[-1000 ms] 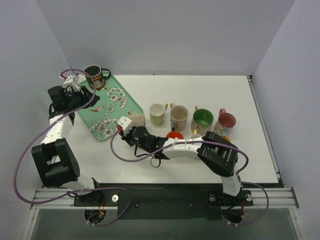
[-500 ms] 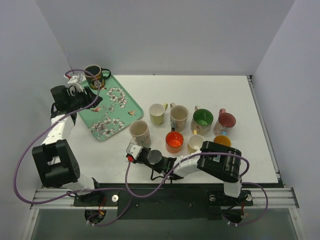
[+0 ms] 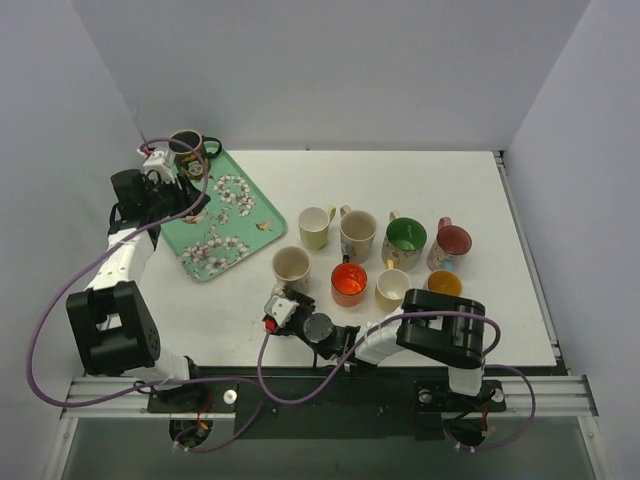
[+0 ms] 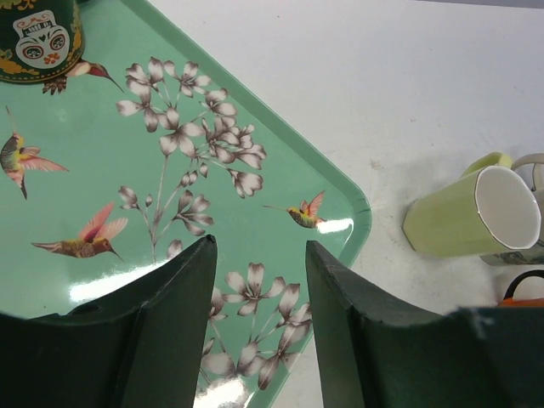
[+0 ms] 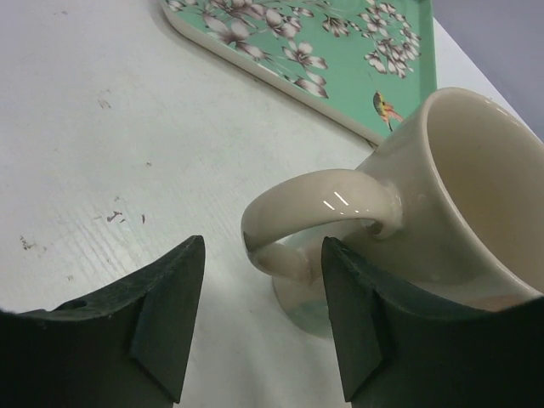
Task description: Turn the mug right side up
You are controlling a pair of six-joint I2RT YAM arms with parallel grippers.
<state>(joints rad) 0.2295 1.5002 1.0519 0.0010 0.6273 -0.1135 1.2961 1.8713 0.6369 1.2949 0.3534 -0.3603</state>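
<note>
The cream mug [image 3: 291, 266] stands on the table with its mouth up, just off the tray's near corner. In the right wrist view the mug [image 5: 463, 195] fills the right side, its handle [image 5: 314, 200] pointing at me. My right gripper [image 5: 263, 242] is open, its fingers either side of the handle without touching it. From above, the right gripper [image 3: 287, 293] lies low just in front of the mug. My left gripper [image 4: 260, 242] hangs open and empty over the green floral tray [image 4: 102, 144], near a dark skull-patterned mug [image 4: 38, 38].
The tray [image 3: 215, 272] lies at the left, the dark mug [image 3: 188, 152] on its far corner. Right of the cream mug stand several mouth-up mugs: lime [image 3: 315, 227], patterned cream [image 3: 357, 235], green-lined [image 3: 405, 240], red [image 3: 451, 243], orange [image 3: 349, 281], pale yellow [image 3: 392, 288].
My right gripper carried the cream mug toward the near edge, set it down mouth up and opened off its handle. The left arm edged slightly toward the dark mug.
</note>
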